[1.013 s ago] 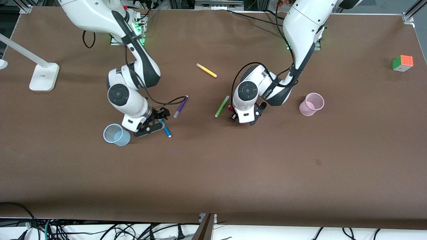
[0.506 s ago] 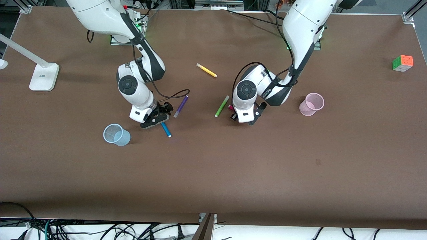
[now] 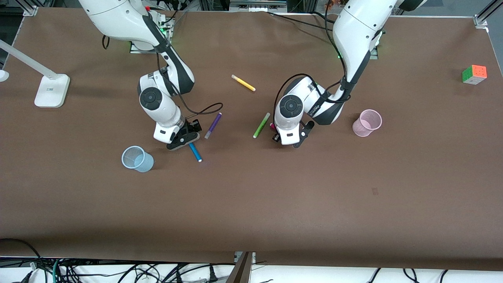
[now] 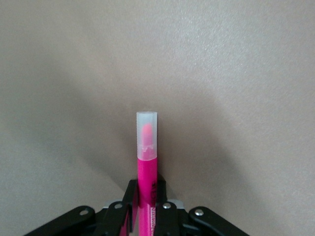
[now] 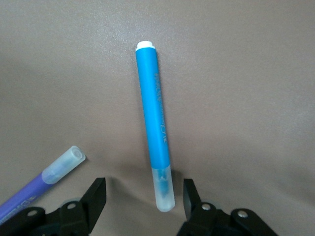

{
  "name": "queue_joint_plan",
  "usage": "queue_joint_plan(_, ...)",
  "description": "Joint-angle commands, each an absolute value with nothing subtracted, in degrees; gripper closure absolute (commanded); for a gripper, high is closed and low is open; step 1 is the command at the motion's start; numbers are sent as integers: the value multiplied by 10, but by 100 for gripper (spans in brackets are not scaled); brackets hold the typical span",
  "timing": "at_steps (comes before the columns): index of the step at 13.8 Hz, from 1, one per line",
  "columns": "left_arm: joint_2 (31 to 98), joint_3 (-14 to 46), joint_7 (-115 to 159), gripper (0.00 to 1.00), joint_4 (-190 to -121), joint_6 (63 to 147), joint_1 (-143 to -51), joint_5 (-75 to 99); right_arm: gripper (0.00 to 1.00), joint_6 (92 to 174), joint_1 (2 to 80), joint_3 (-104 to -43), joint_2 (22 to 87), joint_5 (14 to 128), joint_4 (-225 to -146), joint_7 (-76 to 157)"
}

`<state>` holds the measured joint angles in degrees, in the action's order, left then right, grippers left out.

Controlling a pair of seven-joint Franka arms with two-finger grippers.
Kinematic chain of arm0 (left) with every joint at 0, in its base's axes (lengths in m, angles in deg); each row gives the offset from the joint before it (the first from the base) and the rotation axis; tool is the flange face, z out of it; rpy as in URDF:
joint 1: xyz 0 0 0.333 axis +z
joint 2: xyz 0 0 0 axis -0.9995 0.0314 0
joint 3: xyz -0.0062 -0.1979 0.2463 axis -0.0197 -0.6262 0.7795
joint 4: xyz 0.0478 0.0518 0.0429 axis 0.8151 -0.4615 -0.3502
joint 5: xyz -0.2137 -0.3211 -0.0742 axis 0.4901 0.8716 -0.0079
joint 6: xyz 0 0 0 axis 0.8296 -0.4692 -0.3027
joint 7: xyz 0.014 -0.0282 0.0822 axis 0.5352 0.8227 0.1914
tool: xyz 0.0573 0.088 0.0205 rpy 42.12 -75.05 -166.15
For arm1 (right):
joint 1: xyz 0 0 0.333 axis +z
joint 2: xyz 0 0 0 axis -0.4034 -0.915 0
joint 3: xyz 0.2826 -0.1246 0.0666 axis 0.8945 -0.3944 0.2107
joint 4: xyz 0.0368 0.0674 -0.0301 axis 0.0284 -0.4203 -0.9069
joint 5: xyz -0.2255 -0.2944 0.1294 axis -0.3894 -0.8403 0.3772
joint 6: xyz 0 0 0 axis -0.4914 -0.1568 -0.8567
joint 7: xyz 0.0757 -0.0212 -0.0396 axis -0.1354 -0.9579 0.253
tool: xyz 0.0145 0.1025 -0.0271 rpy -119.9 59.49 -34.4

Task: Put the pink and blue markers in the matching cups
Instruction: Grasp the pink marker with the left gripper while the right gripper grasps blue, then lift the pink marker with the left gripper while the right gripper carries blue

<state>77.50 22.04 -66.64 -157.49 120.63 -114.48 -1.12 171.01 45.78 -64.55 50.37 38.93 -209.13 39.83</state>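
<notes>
On table: five markers, two cups.

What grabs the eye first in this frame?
Both white arms bend low mid-table. The left gripper is shut on the magenta-pink marker, beside the lime-green pen. The right gripper is open around the capped end of the bright blue marker, which lies flat near the pale blue translucent cup.

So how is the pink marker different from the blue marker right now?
The magenta-pink felt marker is clamped between the left gripper's fingers; the bright blue felt marker lies free on the table between the right gripper's open fingers. Pink's cap points away from its gripper, blue's toward. Both have translucent caps.
</notes>
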Motion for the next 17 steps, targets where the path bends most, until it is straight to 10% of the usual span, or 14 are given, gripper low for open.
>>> queue_joint_plan(1,753,226,-665,100,-1577,1200,-1143,-26,45,1720,459,-648,517,388,-2110,408)
queue_joint_plan(11,566,220,-450,100,-1560,969,-1044,-13,100,1720,456,-653,516,389,-2107,447)
queue_joint_plan(17,545,221,-370,100,-1517,883,-1003,17,100,1614,454,-697,570,389,-2035,549)
